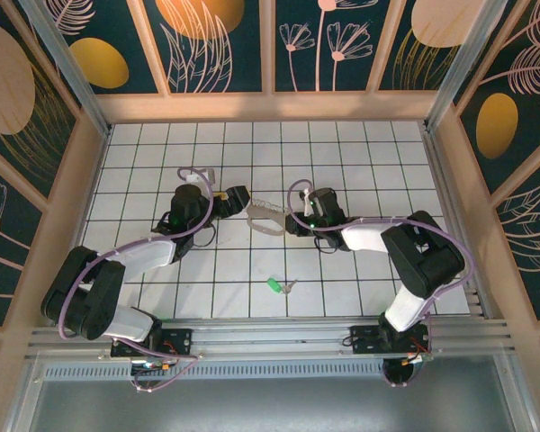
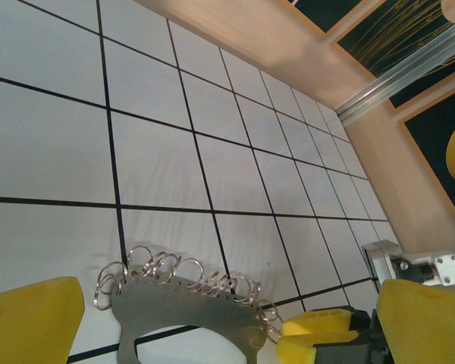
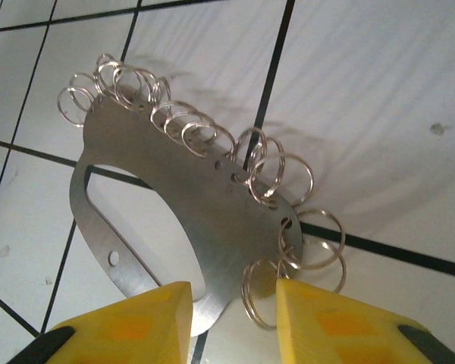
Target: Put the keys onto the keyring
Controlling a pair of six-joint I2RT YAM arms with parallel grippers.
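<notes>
On the white tiled table [image 1: 369, 162] the keyring [image 1: 266, 218] lies crosswise between both grippers, the right gripper [image 3: 233, 292] half open astride its end, not surely gripping, the left gripper [image 1: 238, 195] wide open and empty, while the green key [image 1: 279, 286] lies well apart on the near side.

Here's the keyring [image 3: 174, 178], brushed grey metal, its wire loops [image 3: 259, 168] bright and shiny. The key [image 1: 281, 285] has a green plastic head on silvery metal, and the counter [image 1: 162, 162] is smooth, glossy white tile.
</notes>
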